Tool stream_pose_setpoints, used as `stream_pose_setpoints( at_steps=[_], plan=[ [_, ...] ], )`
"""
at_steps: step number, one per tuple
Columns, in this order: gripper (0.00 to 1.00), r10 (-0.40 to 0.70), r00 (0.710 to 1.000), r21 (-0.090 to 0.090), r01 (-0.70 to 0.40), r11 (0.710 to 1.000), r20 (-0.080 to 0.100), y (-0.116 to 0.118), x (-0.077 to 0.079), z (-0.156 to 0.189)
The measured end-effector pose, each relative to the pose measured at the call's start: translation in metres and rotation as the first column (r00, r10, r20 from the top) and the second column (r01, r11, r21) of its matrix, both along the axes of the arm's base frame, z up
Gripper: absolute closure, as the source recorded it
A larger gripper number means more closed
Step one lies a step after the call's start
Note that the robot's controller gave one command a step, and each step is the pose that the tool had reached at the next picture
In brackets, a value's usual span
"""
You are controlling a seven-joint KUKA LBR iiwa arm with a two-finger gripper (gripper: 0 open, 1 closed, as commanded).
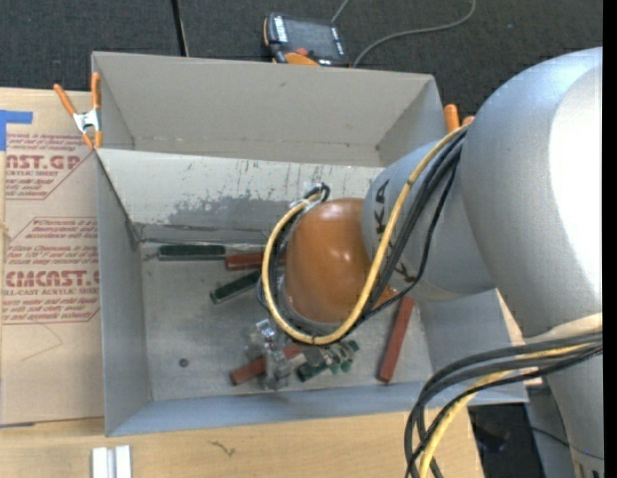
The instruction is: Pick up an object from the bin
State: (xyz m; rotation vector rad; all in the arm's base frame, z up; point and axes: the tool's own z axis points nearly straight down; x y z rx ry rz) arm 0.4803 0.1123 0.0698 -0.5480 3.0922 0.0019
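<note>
The bin (119,287) is where I work, and I read its floor as a clock face with 12 at the far wall.

At about 10 o'clock a dark green pen (194,252) lies flat along the foot of the far wall. An orange-red piece (244,261) lies at its right end. I think long things come to rest there because the wall stops them from rolling. Just below, toward the centre, a dark marker (234,288) lies slanted on the bare floor, apart from the wall.

At about 6 o'clock, near the front wall, there is a little heap. A small red-brown piece (247,373) is on its left side. My end effector (272,355) is low there, right at this heap, and a green piece (326,361) lies just to its right. I judge that my pick is one of these small things. Which one I cannot say, and I cannot tell whether the end effector is spread or pressed together, because the heap is confusing around it.

Above it is my orange cover (323,262) with the yellow cable around it. The wrist points down, so I can meet flat things from above.

At about 4 o'clock a red-brown stick (393,342) lies slanted, partly under my arm, well apart from the heap.
</note>
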Motion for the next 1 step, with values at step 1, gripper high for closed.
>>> stream_pose_setpoints(
  at_steps=[1],
  plan=[
    [1.00,-0.035,0.999,0.001,0.035,0.999,0.008,-0.0033,0.0111,0.1350]
  ],
)
